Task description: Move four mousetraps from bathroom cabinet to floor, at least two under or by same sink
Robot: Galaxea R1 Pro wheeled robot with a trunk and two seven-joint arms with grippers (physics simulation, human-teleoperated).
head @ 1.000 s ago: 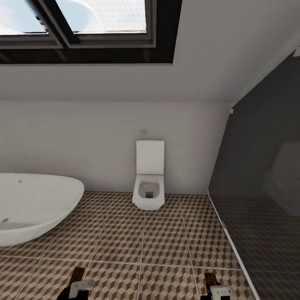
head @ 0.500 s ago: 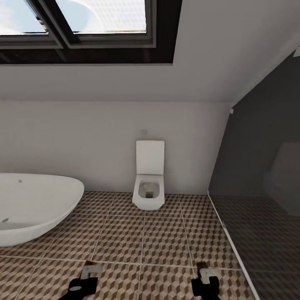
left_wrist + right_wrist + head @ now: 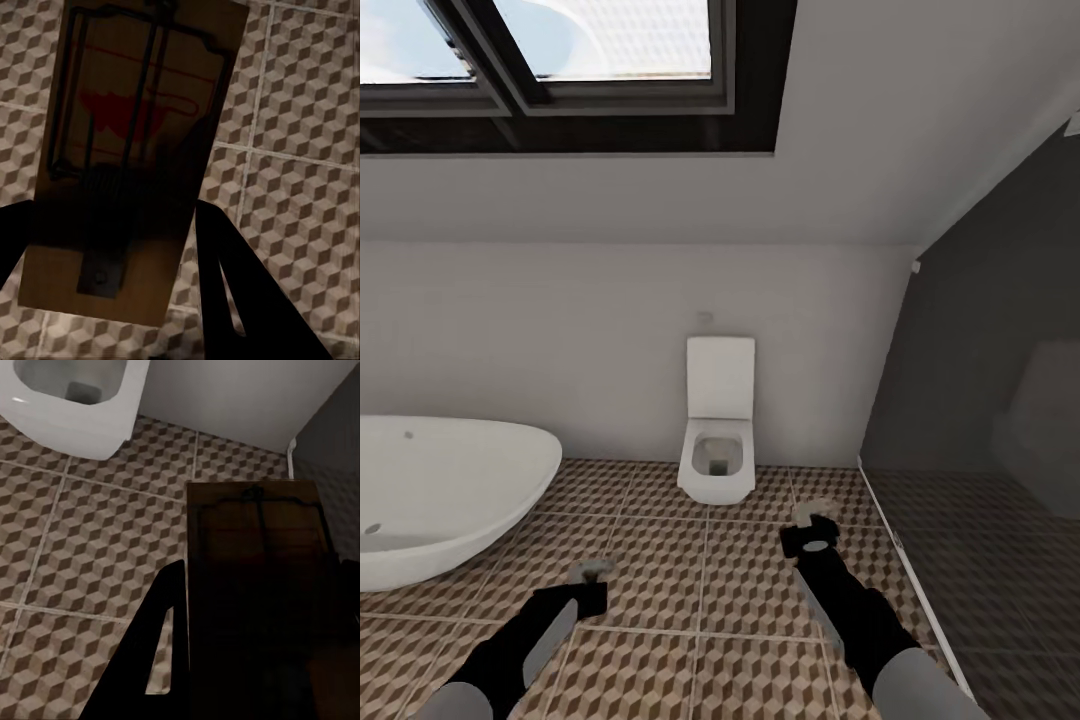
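**Brown traps over tiled floor: both arms loaded, none yet set down**

Brown wooden board, dark wire fittings and a red mark: the left wrist view shows one mousetrap (image 3: 131, 161) clamped in the left tool (image 3: 135, 300), whose dark fingers (image 3: 240, 292) close on the board's near end. Beneath it lies the cube-patterned floor (image 3: 300, 112). In the right wrist view a second trap (image 3: 259, 585) is likewise gripped by the right tool (image 3: 255, 660), shadowed so that its fittings are only faintly legible; the toilet (image 3: 71, 401) stands ahead of it and a dark glass partition (image 3: 341, 435) to one side.

In the head view both arms reach forward and down over the floor (image 3: 660, 560). The left tool (image 3: 588, 578) hangs near the bathtub (image 3: 440, 490); the right tool (image 3: 812, 528) is held between the toilet (image 3: 716, 440) and the partition (image 3: 980, 420). The held traps are too small to make out here.

Progress, as judged from these frames: two traps are out of the cabinet and in hand above the floor, neither resting on it. No trap can be seen on the visible tiles. Left to do: lower and release these two, account for the other two, and get at least two placed by the sink.
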